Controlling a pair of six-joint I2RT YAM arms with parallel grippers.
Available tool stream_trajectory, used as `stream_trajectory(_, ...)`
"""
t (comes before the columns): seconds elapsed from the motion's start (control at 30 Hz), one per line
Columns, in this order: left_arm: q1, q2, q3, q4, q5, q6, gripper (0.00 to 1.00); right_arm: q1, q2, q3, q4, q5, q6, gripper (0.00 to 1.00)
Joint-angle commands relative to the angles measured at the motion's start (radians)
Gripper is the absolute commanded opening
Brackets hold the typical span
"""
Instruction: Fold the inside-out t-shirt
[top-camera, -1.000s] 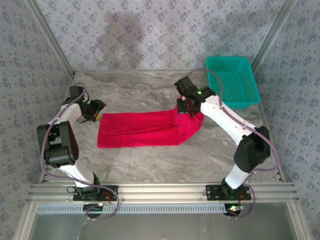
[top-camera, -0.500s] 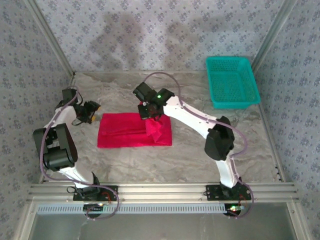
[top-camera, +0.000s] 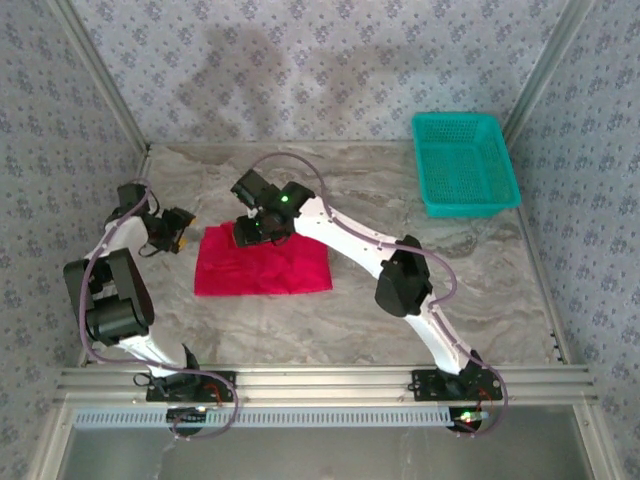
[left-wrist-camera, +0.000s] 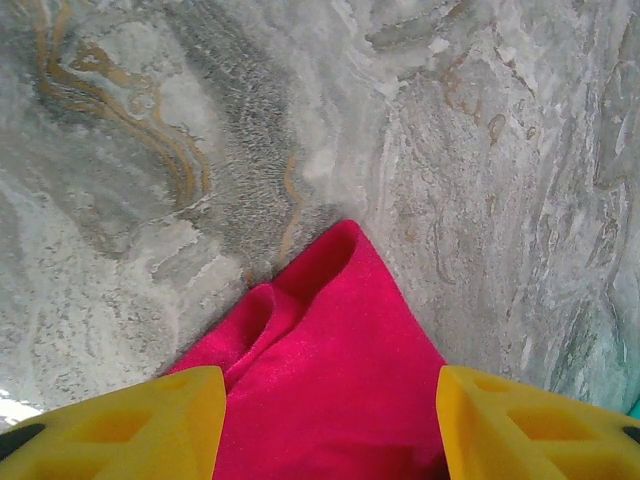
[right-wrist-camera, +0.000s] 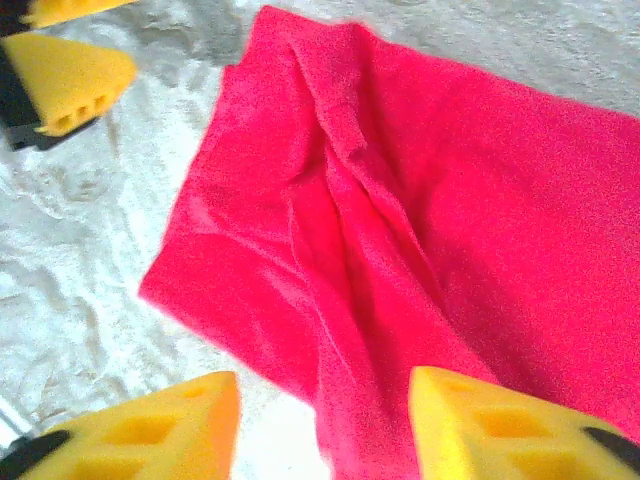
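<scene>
Top external: red t-shirt folded; left jaws, right jaws released; teal basket apart.

Teal mesh basket in far-right corner of marble table

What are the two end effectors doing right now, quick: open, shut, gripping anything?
Left end effector: open over a corner of the shirt, holding nothing.
Right end effector: open above the shirt, holding nothing.
</scene>
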Motion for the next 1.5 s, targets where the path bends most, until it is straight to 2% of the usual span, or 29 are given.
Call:
stream_trajectory(0.0, 0.011, -0.060, -0.003, -0.003, 0.003, 0.004, 0.58, -0.001, -0.096, -0.015, -0.050, -0.030, -0.016, 0.55)
stream_trajectory(0.13, -0.003, -0.092, -0.013, 0.014, 0.025, -0.020, 0.58, -0.050, -0.250, -0.281, 0.059, 0.017, -0.011, 0.52)
stream_trajectory(0.23, -0.070, -0.114, -0.006, 0.016, 0.025, -0.036, 0.59, -0.135, -0.333, -0.514, 0.195, -0.045, 0.038, 0.42)
stream_trajectory(0.3, -0.153, -0.120, 0.010, 0.014, 0.014, -0.052, 0.59, -0.193, -0.355, -0.629, 0.281, -0.101, 0.071, 0.31)
stream_trajectory(0.4, -0.299, -0.097, 0.048, 0.042, 0.000, -0.092, 0.59, -0.249, -0.335, -0.720, 0.358, -0.143, 0.072, 0.16)
stream_trajectory(0.53, -0.471, 0.009, 0.126, 0.082, 0.004, -0.130, 0.59, -0.267, -0.259, -0.765, 0.411, -0.169, 0.098, 0.12)
stream_trajectory(0.67, -0.542, 0.139, 0.154, 0.110, 0.006, -0.146, 0.59, -0.281, -0.155, -0.777, 0.416, -0.148, 0.119, 0.11)
stream_trajectory(0.77, -0.542, 0.213, 0.145, 0.111, 0.003, -0.133, 0.59, -0.295, -0.124, -0.813, 0.392, -0.101, 0.153, 0.11)
stream_trajectory(0.87, -0.529, 0.277, 0.153, 0.055, -0.012, -0.068, 0.59, -0.302, -0.159, -0.912, 0.403, -0.066, 0.175, 0.12)
stream_trajectory(1.0, -0.453, 0.295, 0.135, -0.036, -0.027, 0.030, 0.59, -0.299, -0.243, -1.079, 0.468, -0.064, 0.192, 0.14)
stream_trajectory(1.1, -0.358, 0.244, 0.100, -0.080, -0.032, 0.077, 0.59, -0.301, -0.268, -1.145, 0.479, -0.043, 0.199, 0.14)
stream_trajectory(1.23, -0.227, 0.134, 0.079, -0.159, -0.068, 0.128, 0.59, -0.300, -0.263, -1.135, 0.484, -0.031, 0.205, 0.15)
stream_trajectory(1.3, -0.192, 0.070, 0.074, -0.190, -0.114, 0.131, 0.59, -0.299, -0.254, -1.119, 0.472, -0.034, 0.198, 0.15)
stream_trajectory(1.37, -0.198, 0.000, 0.082, -0.228, -0.197, 0.123, 0.59, -0.298, -0.250, -1.066, 0.454, -0.031, 0.190, 0.15)
stream_trajectory(1.47, -0.282, -0.104, 0.085, -0.221, -0.262, 0.086, 0.60, -0.297, -0.258, -1.038, 0.446, -0.035, 0.186, 0.15)
